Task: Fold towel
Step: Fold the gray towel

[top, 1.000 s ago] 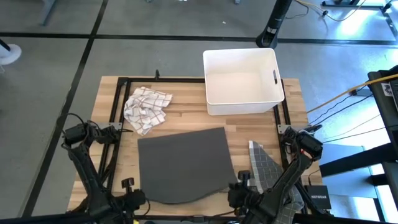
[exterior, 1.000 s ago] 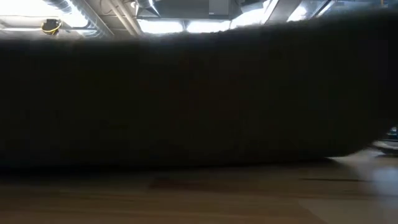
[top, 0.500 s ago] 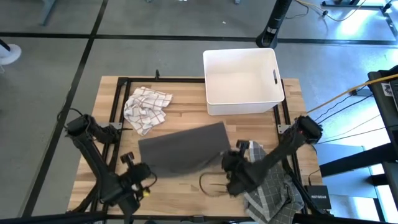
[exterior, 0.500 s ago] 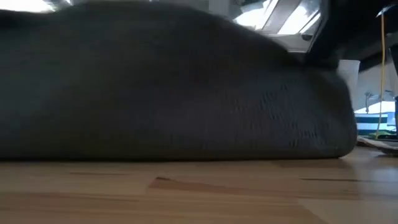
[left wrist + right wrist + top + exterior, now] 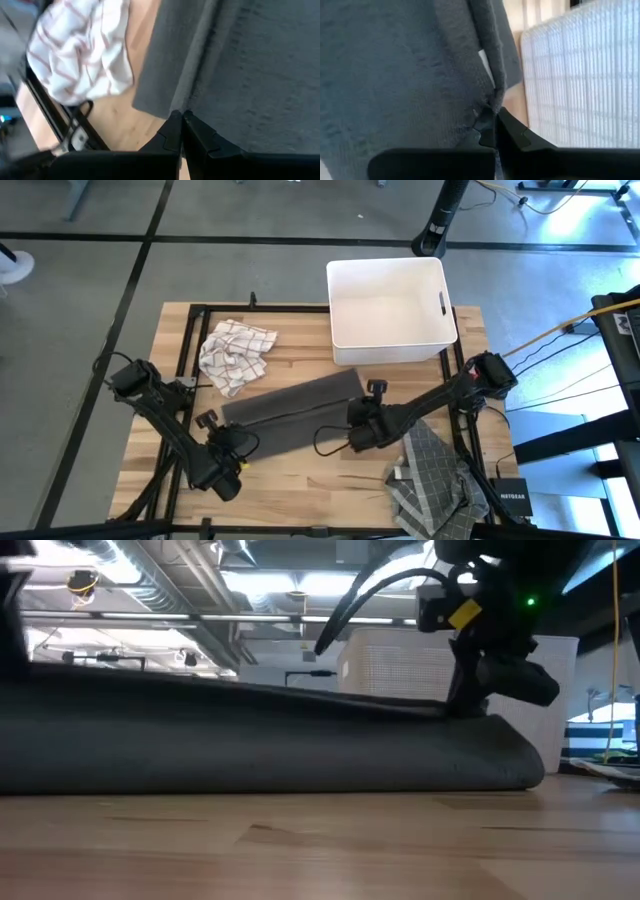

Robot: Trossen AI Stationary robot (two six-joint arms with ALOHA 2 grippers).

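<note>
**Both pincers carrying the towel's near edge over**

The grey towel [image 5: 290, 415] lies mid-desk [image 5: 300, 480], doubled over itself. The left pincer [image 5: 228, 448] and right pincer [image 5: 352, 435] are each pressed together, pinching a corner of its upper layer. My worry: if one arm travels further than the other, the fold lands skewed, or a corner slips free, or it drags into the checked cloth [image 5: 235, 352] nearby.
</note>
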